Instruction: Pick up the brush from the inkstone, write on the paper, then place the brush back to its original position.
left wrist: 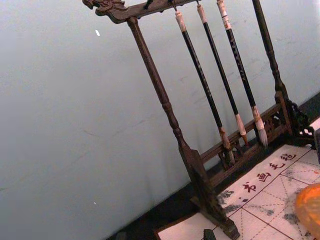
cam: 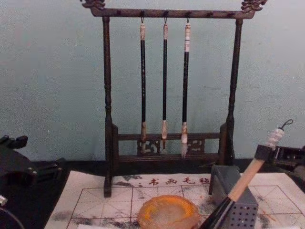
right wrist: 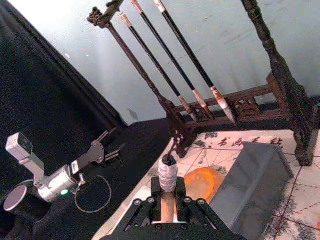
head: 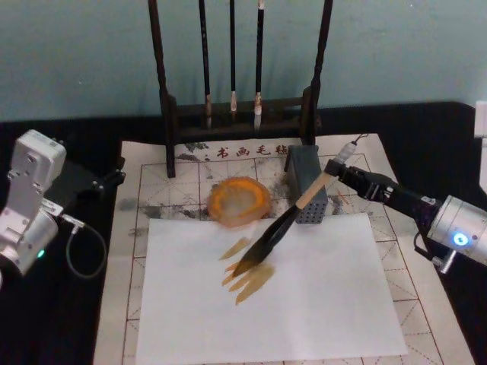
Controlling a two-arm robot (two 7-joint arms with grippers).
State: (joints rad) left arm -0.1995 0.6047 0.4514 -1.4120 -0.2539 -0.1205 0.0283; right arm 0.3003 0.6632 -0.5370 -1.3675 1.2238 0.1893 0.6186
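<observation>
While the right end effector [head: 335,170] grips its tan handle, the brush [head: 289,215] slants dark bristles onto paper [head: 319,304]

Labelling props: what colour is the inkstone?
Orange-amber and translucent; the inkstone shows best in the head view.

Live on my remote feed: the left arm [head: 30,201] is showing a boxy silver-white housing. A small green lamp [head: 39,253] is glowing on its rounded joint, and a thin grey cable [head: 85,251] is looping out beside it, behind the black left gripper [head: 114,179]. The right arm [head: 460,228] is presenting a silver cylindrical wrist, with a blue lamp [head: 459,239] shining on its face and a dark cable [head: 418,242] curling beneath. It is leading into the slim black right gripper [head: 340,170]. On the right wrist view I am seeing small round screws [right wrist: 134,202] dotting that gripper's matte black frame.
</observation>
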